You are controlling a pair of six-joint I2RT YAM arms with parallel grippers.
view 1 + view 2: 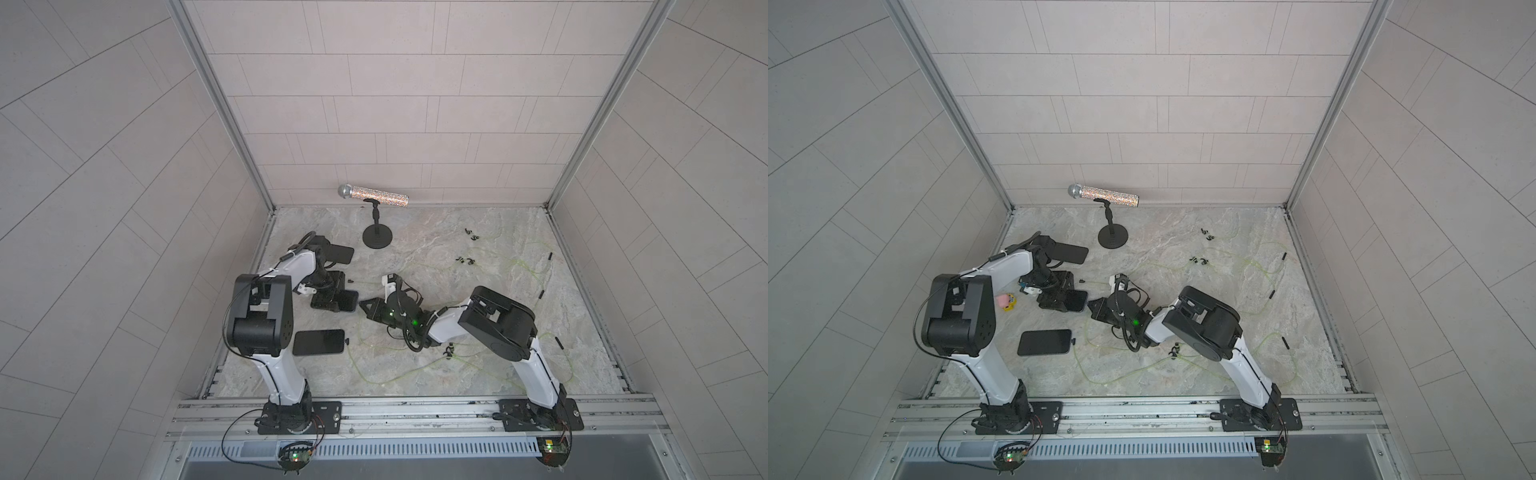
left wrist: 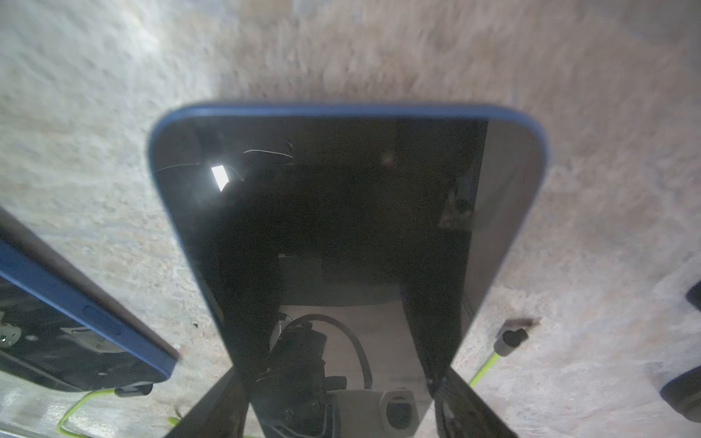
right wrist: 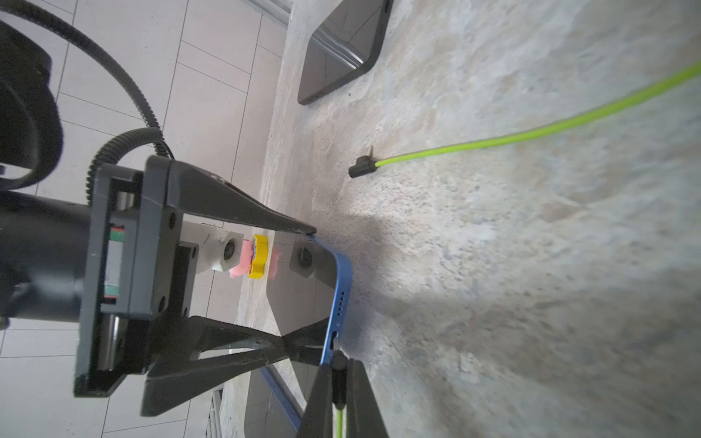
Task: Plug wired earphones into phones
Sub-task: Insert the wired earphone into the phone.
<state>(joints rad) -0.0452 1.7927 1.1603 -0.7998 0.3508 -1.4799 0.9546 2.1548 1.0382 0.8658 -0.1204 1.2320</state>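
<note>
1. Three phones catalogued on the table [image 1: 436,232] in both top views: far phone [image 1: 341,254], middle phone [image 1: 350,300], near phone [image 1: 319,341], the last with a small black connector [image 1: 345,341] at its end. Earbuds [image 1: 466,261] lie well apart, toward the right arm's side.
2. Left wrist view: we record the left gripper [image 2: 339,375] clamped across the middle phone [image 2: 341,208], one finger on each long side; a loose plug [image 2: 512,338] lies beside it.
3. Right wrist view: we record the right gripper [image 3: 338,369] pinched together on a black plug [image 3: 338,385], its green cable [image 3: 338,421] trailing between the fingers. The plug's tip meets the middle phone's blue edge [image 3: 340,288]; whether it is seated we cannot tell.
</note>
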